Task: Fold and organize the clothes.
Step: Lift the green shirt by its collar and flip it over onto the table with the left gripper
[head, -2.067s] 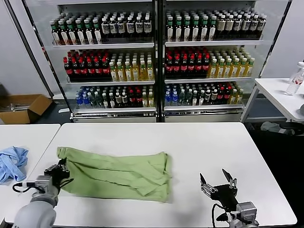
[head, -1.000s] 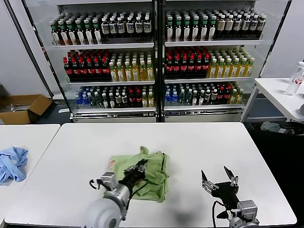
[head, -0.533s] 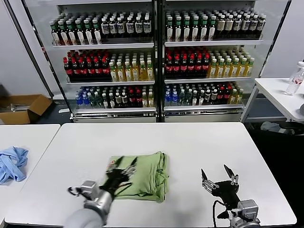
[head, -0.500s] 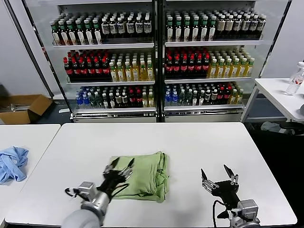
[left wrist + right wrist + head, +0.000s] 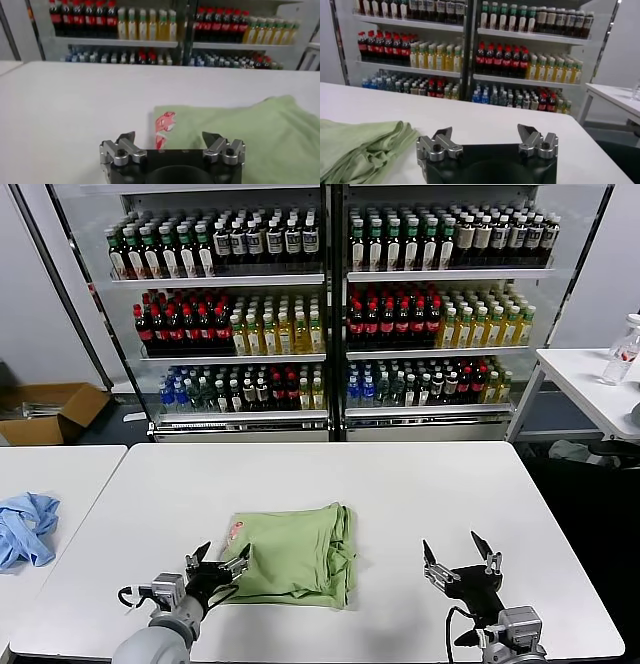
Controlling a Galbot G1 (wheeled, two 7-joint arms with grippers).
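The light green polo shirt point(image 5: 295, 552) lies folded into a compact rectangle on the white table point(image 5: 330, 474), near its front middle. A bit of the red-and-white chest print point(image 5: 235, 532) shows at its far left corner. My left gripper point(image 5: 217, 563) is open and empty, just left of the shirt's front left corner, low over the table. In the left wrist view the shirt point(image 5: 240, 130) lies right ahead of that gripper point(image 5: 171, 138), print point(image 5: 163, 126) included. My right gripper point(image 5: 461, 556) is open and empty, right of the shirt; its wrist view point(image 5: 486, 134) shows the shirt's edge point(image 5: 360, 145).
A light blue cloth point(image 5: 25, 527) lies on a second white table point(image 5: 60, 469) at the left. Drink fridges point(image 5: 330, 304) stand behind the table. A cardboard box point(image 5: 50, 412) sits on the floor at far left. Another table with a bottle point(image 5: 622, 354) is at far right.
My left gripper carried the shirt's left side over to the right, folding it in half, let go, and has drawn back left and toward the front edge. The right arm stayed still.
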